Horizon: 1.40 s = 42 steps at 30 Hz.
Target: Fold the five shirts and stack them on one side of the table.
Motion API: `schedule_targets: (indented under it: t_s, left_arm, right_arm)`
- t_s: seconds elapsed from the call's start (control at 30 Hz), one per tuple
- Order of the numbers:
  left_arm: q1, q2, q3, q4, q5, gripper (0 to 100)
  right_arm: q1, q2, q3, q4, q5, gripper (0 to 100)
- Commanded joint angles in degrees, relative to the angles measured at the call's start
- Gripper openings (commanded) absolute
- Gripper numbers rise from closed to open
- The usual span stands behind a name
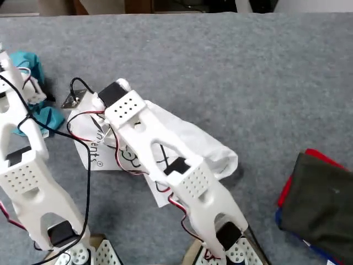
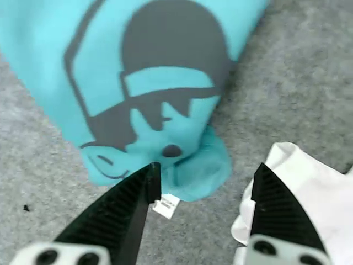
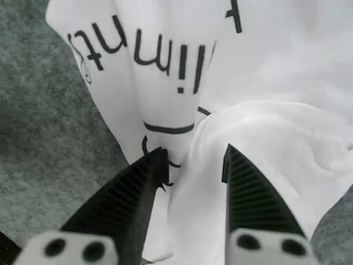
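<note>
High view: the white shirt lies crumpled in the middle of the surface. The teal shirt sits at the left edge, the stack at the right edge.

Left wrist view: the left end effector hangs open over the teal shirt.

Right wrist view: the right end effector, open, straddles a white fold.

Likely step: folding the white shirt. Next, pinch that fold and draw it toward the open far side.

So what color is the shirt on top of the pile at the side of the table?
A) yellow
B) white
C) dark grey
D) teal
C: the dark grey shirt lies on top of the pile, with a red shirt peeking out from under it.
</note>
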Motion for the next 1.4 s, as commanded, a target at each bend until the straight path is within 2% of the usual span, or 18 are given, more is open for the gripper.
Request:
schedule_targets:
  t_s: [0.0,0.17,0.5,0.67,1.13,1.37]
  left_arm:
    - [-1.2,-0.7,-3.1,-0.5,0.4,27]
    - [-1.5,-1.1,-3.0,-0.5,0.4,27]
    - [-1.3,-1.3,-3.0,-0.4,0.4,27]
    - [-1.4,-1.3,-3.0,-0.4,0.4,27]
    - [-1.9,-1.3,-3.1,2.0,0.4,27]
    - [-1.8,-1.3,-3.1,4.0,0.4,27]
  right_arm:
    - [0.9,1.3,-5.1,-1.1,-0.6,15.4]
    - [2.9,3.9,-9.7,0.7,-0.6,0.5]
    - [5.2,2.1,-11.0,2.3,-0.3,2.3]
    - [5.2,0.5,-11.0,2.5,-0.4,14.8]
    - [5.6,-11.4,-2.8,2.5,-0.4,14.9]
    - [5.6,-6.5,-3.5,2.2,-0.6,14.9]
